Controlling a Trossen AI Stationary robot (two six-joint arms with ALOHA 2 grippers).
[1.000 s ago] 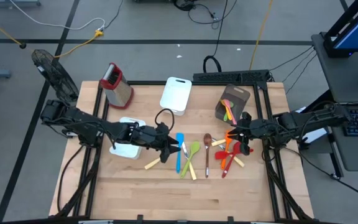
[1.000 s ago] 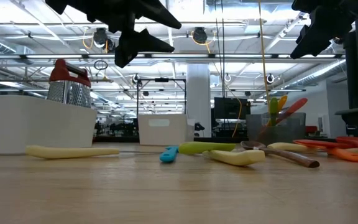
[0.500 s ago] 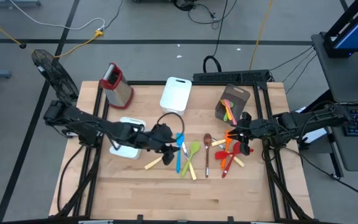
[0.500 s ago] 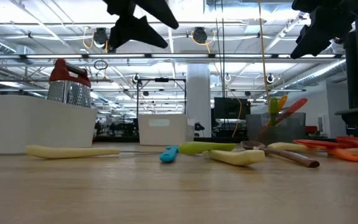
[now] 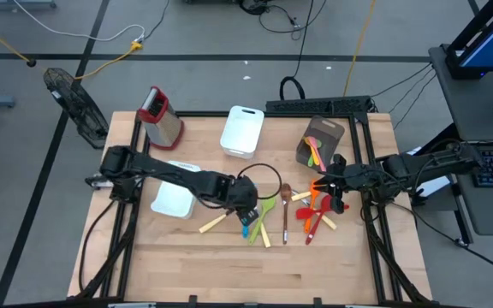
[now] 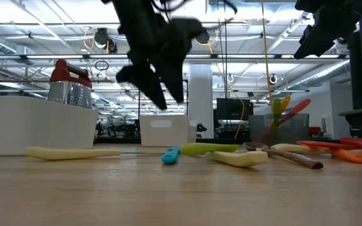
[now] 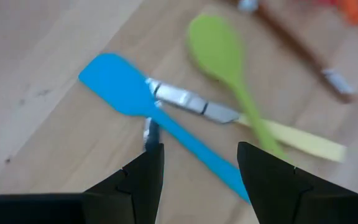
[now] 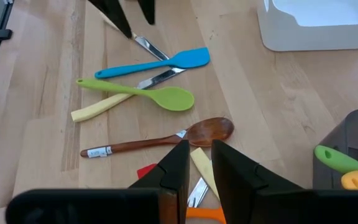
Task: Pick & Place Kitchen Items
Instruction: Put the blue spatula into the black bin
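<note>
Kitchen items: blue spatula (image 7: 154, 118), green spoon (image 7: 229, 62) and brown wooden spoon (image 8: 160, 142) lie loose on the wooden table (image 5: 187, 257), the wooden spoon bearing a small white label on its handle, its print too small to read. Left gripper (image 7: 199, 163): above the blue spatula's handle, fingers spread, holding nothing. Right gripper (image 8: 196, 163): near the table's right side over the red and orange utensils (image 5: 319, 208), fingers nearly together, nothing seen between them.
</note>
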